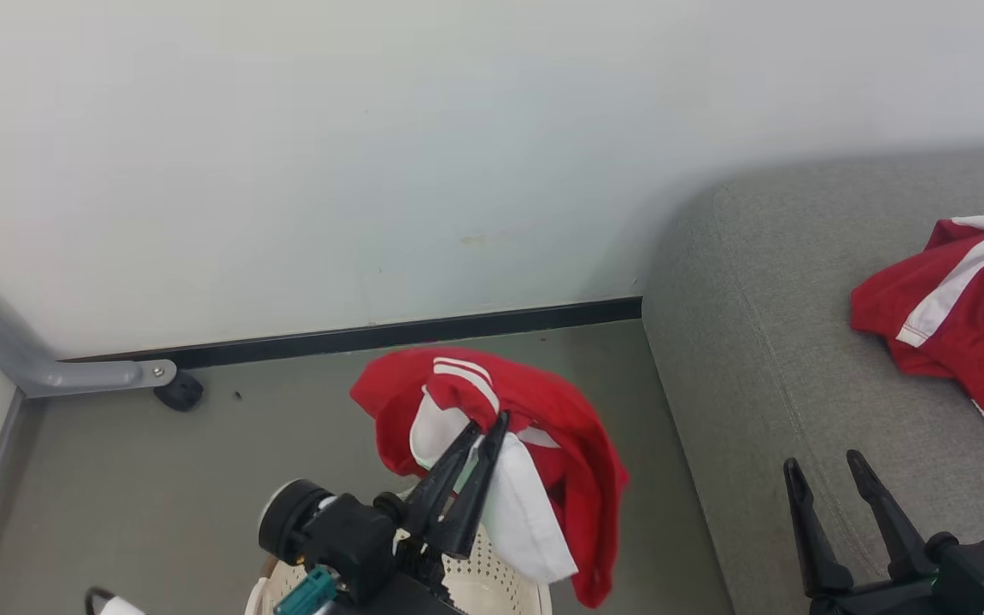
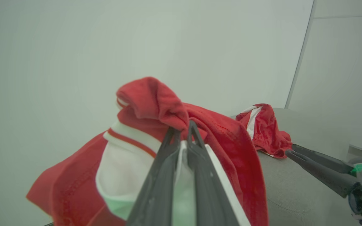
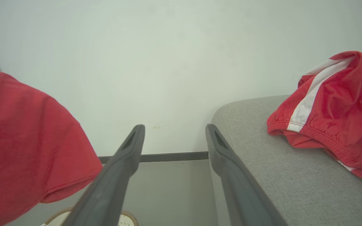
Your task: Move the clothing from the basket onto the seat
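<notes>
**Red garment (image 1: 565,418) clamped above basket (image 1: 496,574)**

The left gripper (image 1: 490,423), fingers together, pinches the limp red garment with its white panels over the perforated cream basket. The right gripper (image 1: 823,463), fingers apart and empty, hovers by the woven grey seat (image 1: 748,367), where a second garment (image 1: 962,333) lies crumpled. The right wrist view reveals its elastic hem.

no words, numbers, brand marks or signs can be read on the clothing (image 1: 565,414), the basket (image 1: 482,582) or the seat (image 1: 757,384).
</notes>
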Controlling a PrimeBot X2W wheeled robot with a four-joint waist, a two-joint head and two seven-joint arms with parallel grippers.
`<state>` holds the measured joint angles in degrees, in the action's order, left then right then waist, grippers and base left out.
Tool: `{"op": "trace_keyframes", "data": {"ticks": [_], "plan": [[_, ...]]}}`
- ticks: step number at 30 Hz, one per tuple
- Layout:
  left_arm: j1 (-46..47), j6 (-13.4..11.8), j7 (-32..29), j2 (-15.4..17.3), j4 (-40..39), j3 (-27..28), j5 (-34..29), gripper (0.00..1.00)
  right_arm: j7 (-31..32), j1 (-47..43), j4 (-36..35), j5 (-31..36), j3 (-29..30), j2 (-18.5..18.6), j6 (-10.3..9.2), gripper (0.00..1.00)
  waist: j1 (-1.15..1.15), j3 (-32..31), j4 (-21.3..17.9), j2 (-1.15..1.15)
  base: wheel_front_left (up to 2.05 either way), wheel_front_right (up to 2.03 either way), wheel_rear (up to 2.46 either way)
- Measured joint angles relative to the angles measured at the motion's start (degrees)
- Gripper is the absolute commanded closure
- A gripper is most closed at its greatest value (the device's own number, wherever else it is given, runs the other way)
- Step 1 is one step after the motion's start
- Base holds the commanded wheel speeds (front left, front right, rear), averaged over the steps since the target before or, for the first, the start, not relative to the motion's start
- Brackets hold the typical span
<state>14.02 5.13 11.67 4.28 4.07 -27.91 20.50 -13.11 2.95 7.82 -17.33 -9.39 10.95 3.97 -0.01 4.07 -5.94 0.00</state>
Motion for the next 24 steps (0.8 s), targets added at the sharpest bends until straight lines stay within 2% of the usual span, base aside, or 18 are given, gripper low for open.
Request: {"op": "trace_keyframes", "data": {"ticks": [6, 24], "plan": [[-0.71, 0.43, -2.59, 0.01, -2.46, -2.55, -0.01, 1.00, 0.51, -0.39, -0.73, 0.02, -0.62, -0.49, 0.00, 0.00, 0.00, 0.01, -0.40, 0.00, 0.00, 0.00, 0.00], [-1.57, -0.10, -7.66, 0.15, -6.41, -2.87, 0.12, 1.00, 1.87, -1.27, -4.14, 0.03, -2.32, -0.68, 0.05, 0.00, 0.01, 0.56, -0.09, 0.00, 0.00, 0.00, 0.00]]}}
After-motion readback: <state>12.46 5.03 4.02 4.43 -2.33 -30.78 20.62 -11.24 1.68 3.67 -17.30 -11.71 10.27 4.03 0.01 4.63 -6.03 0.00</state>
